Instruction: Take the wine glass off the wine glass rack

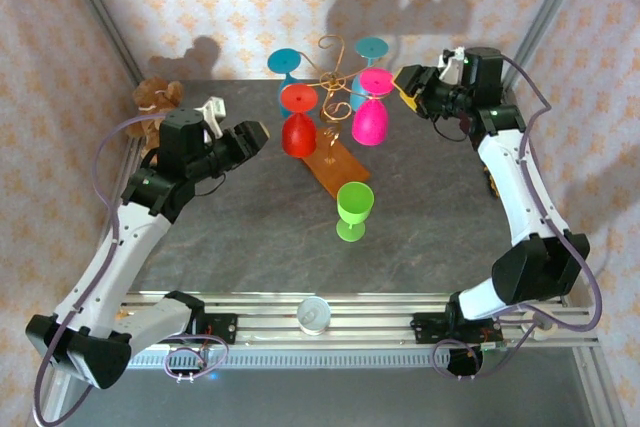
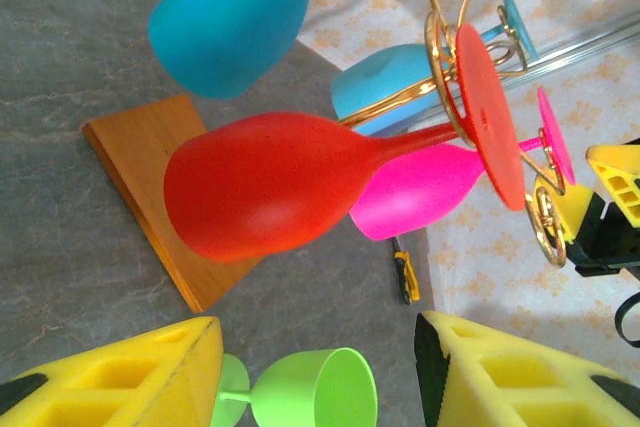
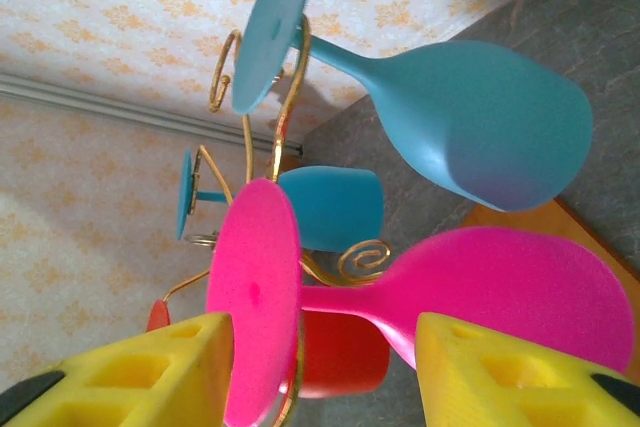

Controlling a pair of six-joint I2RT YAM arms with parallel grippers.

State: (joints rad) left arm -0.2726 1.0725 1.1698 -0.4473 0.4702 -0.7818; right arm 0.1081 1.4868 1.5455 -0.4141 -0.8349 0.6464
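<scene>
Right wrist view, pink wine glass (image 3: 500,287) hanging on wine glass rack (image 3: 362,247), stem just ahead of released right hand (image 3: 325,347), seemingly untouched

Left wrist view: the bottom edge cuts off the green wine glass (image 2: 320,387), and the red wine glass (image 2: 270,187) covers part of the rack's wooden base (image 2: 130,147). Right wrist view: the pink wine glass (image 3: 500,287) hides part of the red one.

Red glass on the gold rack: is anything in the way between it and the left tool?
No, nothing visible. The left tool points at the red glass with bare air between them. The green glass stands off to the side.
</scene>
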